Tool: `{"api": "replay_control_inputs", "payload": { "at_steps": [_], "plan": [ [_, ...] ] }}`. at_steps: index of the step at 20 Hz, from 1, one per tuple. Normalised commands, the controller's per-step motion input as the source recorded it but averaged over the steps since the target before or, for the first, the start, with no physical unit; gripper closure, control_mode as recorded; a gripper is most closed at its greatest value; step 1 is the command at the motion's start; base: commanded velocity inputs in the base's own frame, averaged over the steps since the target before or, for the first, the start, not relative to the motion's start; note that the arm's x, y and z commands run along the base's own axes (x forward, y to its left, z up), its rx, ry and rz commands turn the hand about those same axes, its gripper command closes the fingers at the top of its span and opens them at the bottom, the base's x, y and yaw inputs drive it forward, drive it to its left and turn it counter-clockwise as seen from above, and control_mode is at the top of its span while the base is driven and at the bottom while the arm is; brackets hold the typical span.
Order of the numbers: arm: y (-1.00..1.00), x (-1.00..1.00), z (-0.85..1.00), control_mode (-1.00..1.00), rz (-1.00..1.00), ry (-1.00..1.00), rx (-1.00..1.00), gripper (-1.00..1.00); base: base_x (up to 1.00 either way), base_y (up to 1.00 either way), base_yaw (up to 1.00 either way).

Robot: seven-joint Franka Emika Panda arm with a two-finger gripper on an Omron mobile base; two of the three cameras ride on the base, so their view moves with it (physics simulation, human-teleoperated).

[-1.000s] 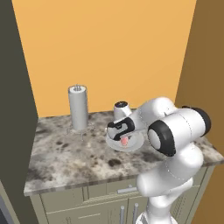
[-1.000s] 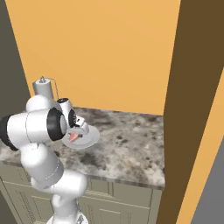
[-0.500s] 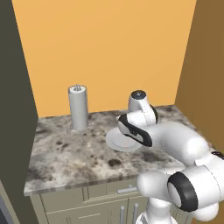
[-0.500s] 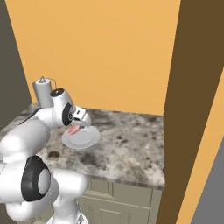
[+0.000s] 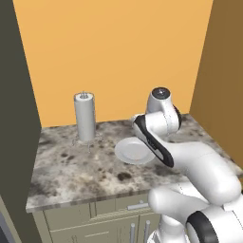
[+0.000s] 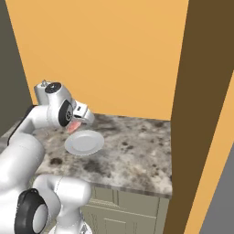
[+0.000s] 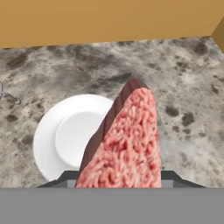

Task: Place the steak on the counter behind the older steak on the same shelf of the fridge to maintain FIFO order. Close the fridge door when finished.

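My gripper [image 6: 75, 123] is shut on the steak [image 6: 72, 127], a salmon-pink raw wedge, and holds it a little above the counter [image 6: 137, 146]. In the hand view the steak [image 7: 127, 144] rises large between the jaws and the fingertips show on either side. Just below and beside it lies the bare white plate [image 7: 65, 135]. In the left base view the arm covers the hand, and the plate [image 5: 134, 151] sits in the middle of the counter [image 5: 80, 173]. The older steak and the fridge shelf are out of view.
A paper towel roll [image 5: 85, 116] stands upright on a wire holder at the back left of the counter. An orange wall runs behind. A tall dark grey panel [image 5: 14, 118] borders the counter on the left, a brown panel [image 6: 201, 114] on the right.
The arm has unfolded and lifted the steak off the plate, which now lies bare. The hand has risen.
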Motion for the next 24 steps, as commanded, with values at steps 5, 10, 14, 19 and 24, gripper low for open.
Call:
{"api": "replay_control_inputs", "payload": {
  "at_steps": [5, 10, 14, 19, 24],
  "plan": [
    [0.0, 0.0, -0.01, -1.0, 0.0, 0.0, 0.0, 1.0, 0.0, 0.0, 0.0],
    [0.0, 0.0, -0.01, 1.0, 0.0, 0.0, 0.0, 1.0, -0.74, 0.0, 0.03],
    [0.0, 0.0, 0.0, 1.0, 0.0, 0.0, 0.0, 1.0, -1.0, 0.17, 0.19],
    [0.0, 0.0, 0.0, 1.0, 0.0, 0.0, 0.0, 1.0, -0.99, 0.41, 0.27],
    [0.0, 0.0, 0.0, 1.0, 0.0, 0.0, 0.0, 1.0, -0.83, 0.46, 0.27]
  ]
}}
